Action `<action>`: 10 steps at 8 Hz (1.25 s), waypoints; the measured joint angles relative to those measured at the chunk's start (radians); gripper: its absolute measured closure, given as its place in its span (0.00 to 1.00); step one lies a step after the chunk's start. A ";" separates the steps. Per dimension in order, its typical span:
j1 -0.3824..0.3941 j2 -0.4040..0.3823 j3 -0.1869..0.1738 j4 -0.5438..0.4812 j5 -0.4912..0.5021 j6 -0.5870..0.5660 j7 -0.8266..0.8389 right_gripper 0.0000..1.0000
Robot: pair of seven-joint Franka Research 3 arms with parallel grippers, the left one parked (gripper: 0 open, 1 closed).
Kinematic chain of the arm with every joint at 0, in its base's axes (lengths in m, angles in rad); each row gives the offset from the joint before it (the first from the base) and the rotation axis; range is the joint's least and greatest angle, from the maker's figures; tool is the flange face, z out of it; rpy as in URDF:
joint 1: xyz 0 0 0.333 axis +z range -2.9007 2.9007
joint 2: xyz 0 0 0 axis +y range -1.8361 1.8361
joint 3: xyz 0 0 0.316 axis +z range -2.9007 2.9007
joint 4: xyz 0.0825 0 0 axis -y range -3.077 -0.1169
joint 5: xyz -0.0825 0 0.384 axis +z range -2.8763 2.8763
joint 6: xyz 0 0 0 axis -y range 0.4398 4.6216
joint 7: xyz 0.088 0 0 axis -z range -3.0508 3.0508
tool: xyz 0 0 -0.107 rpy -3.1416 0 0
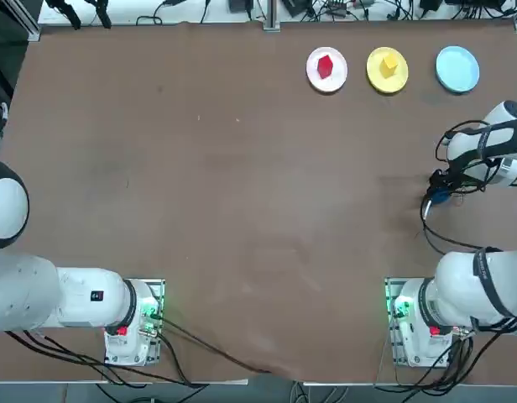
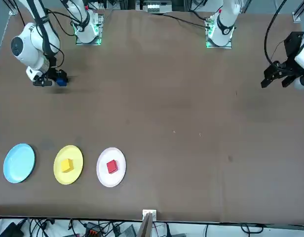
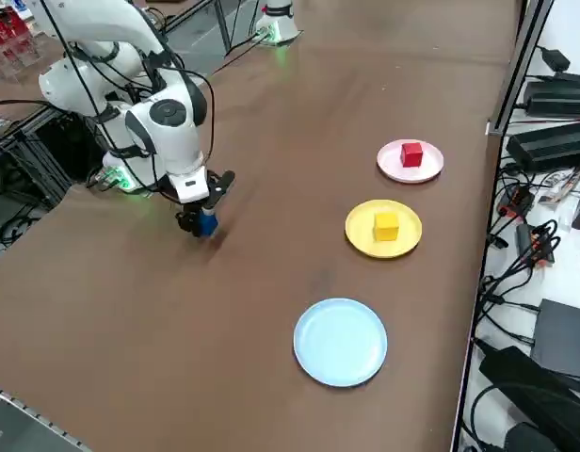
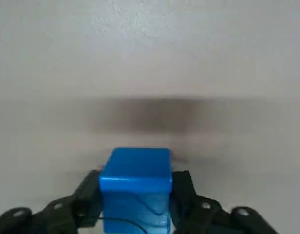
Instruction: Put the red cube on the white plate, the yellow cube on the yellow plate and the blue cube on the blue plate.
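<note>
Brown tabletop [image 1: 242, 185] fills every view, with cables and power bricks along its far edge beyond the plates. Taking the blue plate [image 1: 457, 68] as the landmark: the yellow plate [image 1: 387, 69] lies just beside it in the same row, and the white plate [image 1: 326, 69] sits one place further along, beyond the yellow one. On the white plate rests the red cube [image 1: 326, 66], and on the yellow plate rests the yellow cube [image 1: 389, 64], so two of the three pairings look finished. The blue plate itself is bare.

That leaves the blue cube [image 4: 136, 187], which is well apart from the blue plate, back toward the robot's side of the table. The right gripper [image 3: 203, 224] is there with it, fingers [image 4: 182, 191] closed against two opposite faces of the block, as the wrist view shows plainly. Whether the cube is lifted clear of the table or only just touching it is hard to judge; the soft shadow ahead of it suggests it may be slightly raised.

So the step in hand is the last one, carrying the blue cube. The next move calls for a lift high enough to clear the surface, travel straight toward the blue plate, and a release centred over it, without brushing the neighbouring yellow plate.
</note>
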 joint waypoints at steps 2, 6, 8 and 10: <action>0.000 0.001 0.001 0.001 0.000 0.005 0.000 0.30; 0.044 -0.083 0.019 0.196 0.001 -0.241 0.000 0.30; 0.065 -0.046 0.022 0.490 0.003 -0.506 0.007 0.30; 0.066 0.154 0.021 0.840 0.004 -0.601 0.007 0.30</action>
